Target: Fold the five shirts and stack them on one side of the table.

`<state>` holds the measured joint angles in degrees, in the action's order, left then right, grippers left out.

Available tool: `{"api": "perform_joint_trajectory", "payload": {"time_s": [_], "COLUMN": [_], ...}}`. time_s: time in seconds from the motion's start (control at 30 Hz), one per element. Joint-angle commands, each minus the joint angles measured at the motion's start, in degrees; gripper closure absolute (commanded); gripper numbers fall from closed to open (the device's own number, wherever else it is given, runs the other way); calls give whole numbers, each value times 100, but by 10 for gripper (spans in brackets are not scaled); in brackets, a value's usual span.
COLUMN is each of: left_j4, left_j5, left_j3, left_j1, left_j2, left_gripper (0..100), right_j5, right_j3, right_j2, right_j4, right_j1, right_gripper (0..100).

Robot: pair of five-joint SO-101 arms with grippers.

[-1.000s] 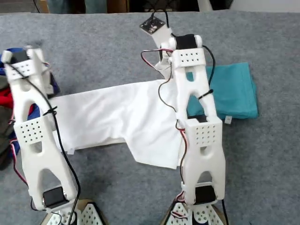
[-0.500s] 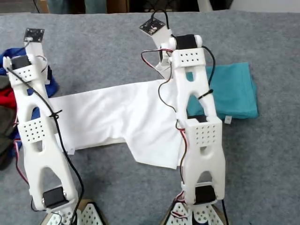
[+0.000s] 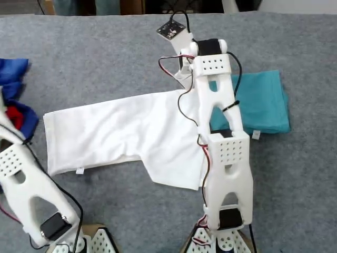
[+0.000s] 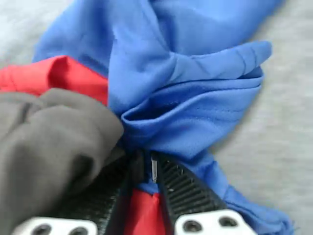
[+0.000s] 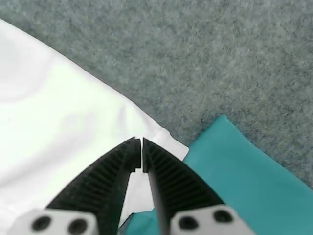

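Far left of the desk [image 3: 105, 47]: 3 unfolded shirts are heaped together, all touching: blue shirt [image 4: 195, 73], red shirt [image 4: 63, 78], dark grey shirt [image 4: 49, 132]. The left hand [image 4: 145, 169] is clenched on a fold of the blue shirt, with red cloth lying lower between its fingers.

Centre: white shirt [image 3: 121, 134] is spread flat, partly folded. The right hand [image 5: 141, 144] is clenched, tips together, held over the white shirt's far edge.

Right: teal shirt [image 3: 266, 103] is laid folded, partly hidden by the right arm [image 3: 226, 153], its edge meeting the white shirt.
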<state>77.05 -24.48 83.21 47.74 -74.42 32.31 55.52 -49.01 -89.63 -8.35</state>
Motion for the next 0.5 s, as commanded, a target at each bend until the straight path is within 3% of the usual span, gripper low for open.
{"api": "perform_joint_trajectory", "payload": {"time_s": [0.0,0.17,0.3,0.47], "left_j4": [-44,123,791,1670], "left_j5": [-62,-18,18,923], "left_j3": [541,971,1226,1200], "left_j1": [673,462,-215,-1077], "left_j2": [62,88,264,1160], "left_gripper": [938,938,938,938], "right_j5": [18,18,18,18], "right_j3": [330,321,338,286], "right_j2": [4,-22,13,-22], "right_j4": [0,-9,18,18], "right_j1": [35,35,26,53], "right_gripper": [984,984,984,984]}}
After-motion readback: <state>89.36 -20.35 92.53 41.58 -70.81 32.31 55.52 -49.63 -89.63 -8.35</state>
